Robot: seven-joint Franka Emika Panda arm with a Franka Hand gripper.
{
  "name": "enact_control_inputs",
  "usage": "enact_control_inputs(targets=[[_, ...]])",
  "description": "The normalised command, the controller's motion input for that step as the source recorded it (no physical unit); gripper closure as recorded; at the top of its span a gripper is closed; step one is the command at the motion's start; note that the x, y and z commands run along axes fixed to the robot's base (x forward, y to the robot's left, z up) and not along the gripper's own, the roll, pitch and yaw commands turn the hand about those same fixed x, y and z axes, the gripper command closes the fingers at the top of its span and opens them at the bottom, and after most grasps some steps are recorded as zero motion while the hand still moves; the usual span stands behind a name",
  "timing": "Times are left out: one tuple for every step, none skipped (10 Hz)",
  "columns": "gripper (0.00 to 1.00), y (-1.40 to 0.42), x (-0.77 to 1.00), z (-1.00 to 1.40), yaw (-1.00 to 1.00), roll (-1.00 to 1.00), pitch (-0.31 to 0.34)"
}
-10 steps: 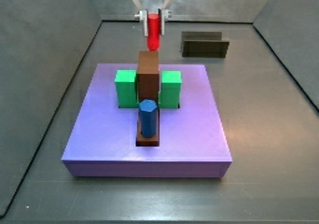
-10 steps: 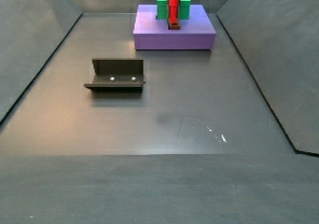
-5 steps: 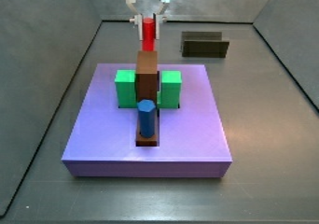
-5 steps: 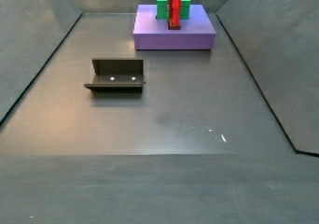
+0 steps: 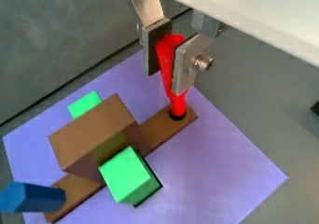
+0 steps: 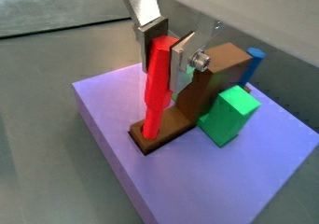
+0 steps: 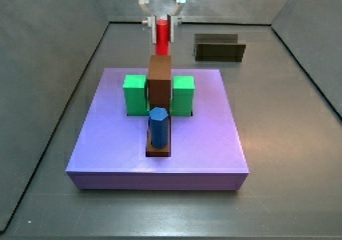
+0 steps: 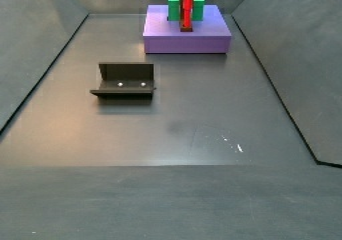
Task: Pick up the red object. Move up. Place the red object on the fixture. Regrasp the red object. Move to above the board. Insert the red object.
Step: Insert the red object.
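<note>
Purple board (image 7: 160,144) on grey table (image 8: 174,114); fixture (image 8: 124,81) well apart; brown block (image 5: 93,144) between green blocks (image 5: 129,175); tool (image 5: 174,46) clamped on upright red object (image 6: 159,83), lower tip in brown base slot.

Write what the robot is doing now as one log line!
step: insert | gripper: shut on red object, above board | red object tip: at brown block's slot | fixture: empty

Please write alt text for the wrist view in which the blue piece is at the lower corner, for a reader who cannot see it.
The gripper holds an upright red object, whose lower end meets the brown strip on the purple board. Green blocks flank a raised brown block; a blue piece is at the strip's far end.
</note>
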Motion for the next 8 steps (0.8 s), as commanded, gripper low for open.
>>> enact_control_inputs(targets=[[1.00, 0.00, 0.12, -0.24, 0.00, -0.02, 0.010], [1.00, 0.00, 0.00, -0.24, 0.00, -0.01, 0.001], [1.00, 0.00, 0.00, -0.21, 0.00, -0.02, 0.000], [1.00, 0.00, 0.00, -0.21, 0.00, -0.03, 0.000], [1.00, 0.08, 0.06, -0.27, 0.00, -0.05, 0.000], [1.00, 0.13, 0.10, -0.40, 0.00, -0.02, 0.000], [1.00, 0.03, 0.06, -0.45, 0.00, 0.00, 0.000], [1.00, -0.05, 0.04, -0.41, 0.03, 0.04, 0.000]])
